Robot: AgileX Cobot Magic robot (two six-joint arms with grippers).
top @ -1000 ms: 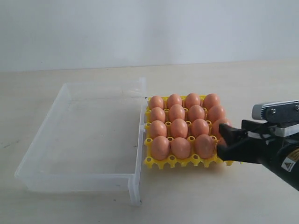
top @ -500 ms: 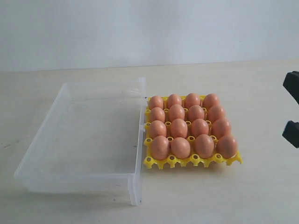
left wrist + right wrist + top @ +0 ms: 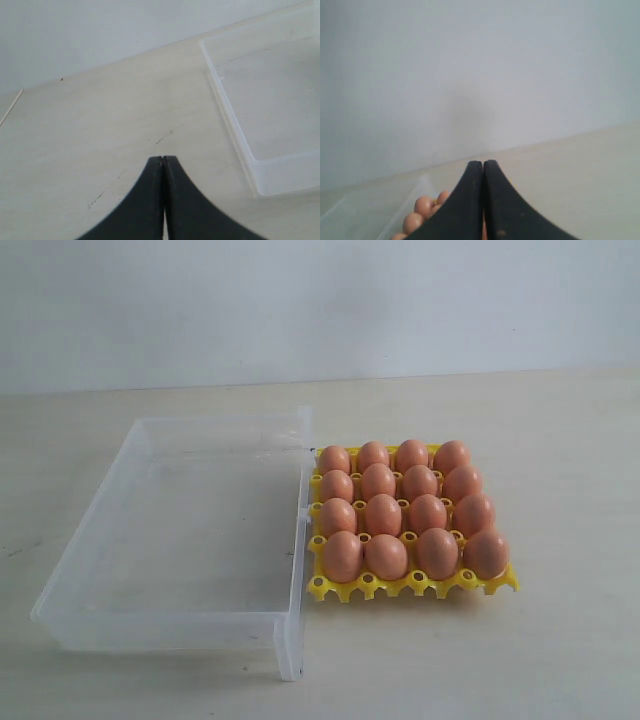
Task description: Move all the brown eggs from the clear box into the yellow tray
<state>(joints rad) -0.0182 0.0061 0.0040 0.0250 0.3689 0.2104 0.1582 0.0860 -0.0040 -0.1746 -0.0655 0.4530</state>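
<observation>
1. On the pale worktop (image 3: 560,440), the bright yellow plastic lattice egg tray (image 3: 340,589) sits just beside the large shallow clear plastic box (image 3: 160,630), against or almost against one long wall.
2. Sixteen smooth orange-brown oval eggs (image 3: 384,512) fill the tray's cups, four rows of four. The box shows none inside.
3. Judged from that, the transfer looks complete. With no egg left to fetch, the next move calls only for both arms to stay off the tray and park.
4. The left black pincer (image 3: 163,159) has its jaws pressed together on nothing, above bare worktop near a corner of the box.
5. The right black pincer (image 3: 483,163) is likewise closed and empty, touching nothing, with the eggs beyond it.
</observation>
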